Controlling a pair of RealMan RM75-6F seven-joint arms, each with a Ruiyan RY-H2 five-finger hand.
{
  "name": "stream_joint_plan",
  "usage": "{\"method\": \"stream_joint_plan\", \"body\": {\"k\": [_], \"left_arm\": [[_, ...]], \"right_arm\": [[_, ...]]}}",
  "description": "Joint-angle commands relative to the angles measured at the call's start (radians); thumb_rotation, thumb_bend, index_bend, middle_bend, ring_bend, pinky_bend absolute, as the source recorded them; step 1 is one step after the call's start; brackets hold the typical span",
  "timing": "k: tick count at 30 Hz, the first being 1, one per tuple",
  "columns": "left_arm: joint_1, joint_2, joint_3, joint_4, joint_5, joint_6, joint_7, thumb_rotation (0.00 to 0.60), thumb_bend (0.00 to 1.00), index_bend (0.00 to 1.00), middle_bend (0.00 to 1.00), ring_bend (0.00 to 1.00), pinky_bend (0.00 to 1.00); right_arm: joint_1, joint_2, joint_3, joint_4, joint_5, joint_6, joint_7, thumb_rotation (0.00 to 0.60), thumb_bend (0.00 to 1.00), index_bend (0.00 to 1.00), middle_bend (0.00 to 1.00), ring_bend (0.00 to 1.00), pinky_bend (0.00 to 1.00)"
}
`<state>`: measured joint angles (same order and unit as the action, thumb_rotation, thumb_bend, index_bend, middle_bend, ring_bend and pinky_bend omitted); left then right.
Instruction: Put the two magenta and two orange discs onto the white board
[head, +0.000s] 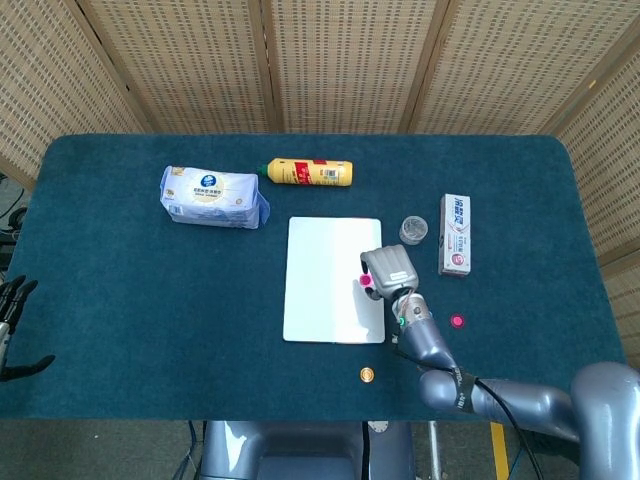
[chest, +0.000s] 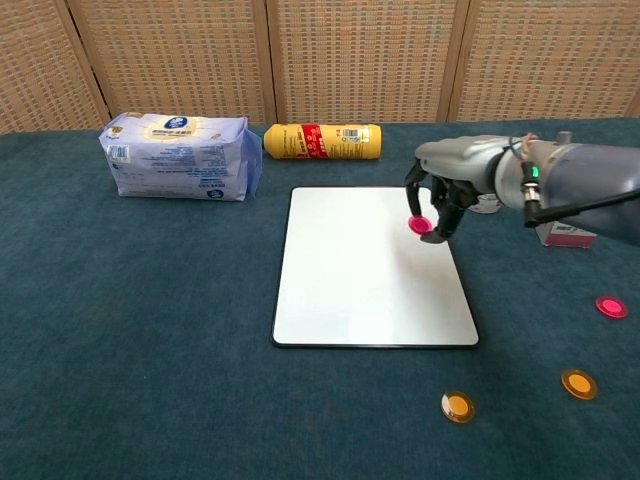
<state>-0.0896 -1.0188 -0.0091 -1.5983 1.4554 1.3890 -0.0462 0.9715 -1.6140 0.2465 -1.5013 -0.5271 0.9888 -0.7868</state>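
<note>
Looking down from the head view, the white board (head: 334, 279) lies flat in the middle of the blue table (head: 130, 300). The right hand (head: 390, 270) sits over the board's right edge, and a magenta disc (head: 366, 283) peeks out at its left side, pinched in the fingers. A second magenta disc (head: 457, 321) lies on the cloth well right of the board. One orange disc (head: 367, 374) lies just below the board's lower right corner; the other is hidden behind the arm. A small round jar (head: 412, 230) stands beside a flat box (head: 455, 234) to the right of the board; what the jar contains cannot be made out. A tissue pack (head: 214, 196) and a yellow bottle (head: 307, 172) lie behind the board. The left hand (head: 12, 320) rests at the far left edge, fingers spread, holding nothing.

From the chest view, the right hand (chest: 437, 200) grips the magenta disc (chest: 420, 225) between its fingertips over the board's (chest: 350, 290) upper right part; whether the disc touches the surface cannot be told. The loose magenta disc (chest: 610, 306) lies far right, with two orange discs (chest: 457, 406) (chest: 578, 384) on the cloth in front of the board.
</note>
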Motion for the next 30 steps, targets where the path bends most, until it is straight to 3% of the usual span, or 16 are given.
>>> {"method": "stream_joint_plan", "body": {"k": [1, 3, 9, 18, 24, 30], "left_arm": [[-0.001, 0.004, 0.000, 0.004, 0.002, -0.003, -0.012, 0.600, 0.00, 0.00, 0.00, 0.00, 0.00], [-0.002, 0.005, 0.001, 0.007, 0.003, -0.004, -0.019, 0.600, 0.00, 0.00, 0.00, 0.00, 0.00], [-0.005, 0.007, 0.003, 0.011, 0.004, -0.012, -0.026, 0.600, 0.00, 0.00, 0.00, 0.00, 0.00], [-0.003, 0.002, 0.009, 0.005, 0.017, -0.005, -0.013, 0.600, 0.00, 0.00, 0.00, 0.00, 0.00], [-0.002, -0.004, 0.016, -0.001, 0.028, -0.001, 0.011, 0.600, 0.00, 0.00, 0.00, 0.00, 0.00], [-0.002, -0.007, 0.016, -0.003, 0.025, -0.001, 0.021, 0.600, 0.00, 0.00, 0.00, 0.00, 0.00]], "right_arm": [[0.041, -0.064, 0.004, 0.030, 0.044, 0.057, -0.068, 0.600, 0.21, 0.38, 0.84, 0.86, 1.00], [0.042, -0.071, -0.003, 0.033, 0.052, 0.070, -0.078, 0.600, 0.11, 0.28, 0.84, 0.86, 1.00], [-0.013, 0.009, -0.035, -0.067, -0.009, 0.115, -0.036, 0.600, 0.12, 0.25, 0.84, 0.86, 1.00], [-0.147, 0.157, -0.141, -0.183, -0.133, 0.144, 0.083, 0.600, 0.22, 0.38, 0.84, 0.86, 1.00], [-0.241, 0.202, -0.223, -0.145, -0.269, 0.129, 0.206, 0.600, 0.23, 0.40, 0.85, 0.87, 1.00], [-0.295, 0.203, -0.259, -0.098, -0.350, 0.109, 0.280, 0.600, 0.24, 0.40, 0.85, 0.87, 1.00]]}}
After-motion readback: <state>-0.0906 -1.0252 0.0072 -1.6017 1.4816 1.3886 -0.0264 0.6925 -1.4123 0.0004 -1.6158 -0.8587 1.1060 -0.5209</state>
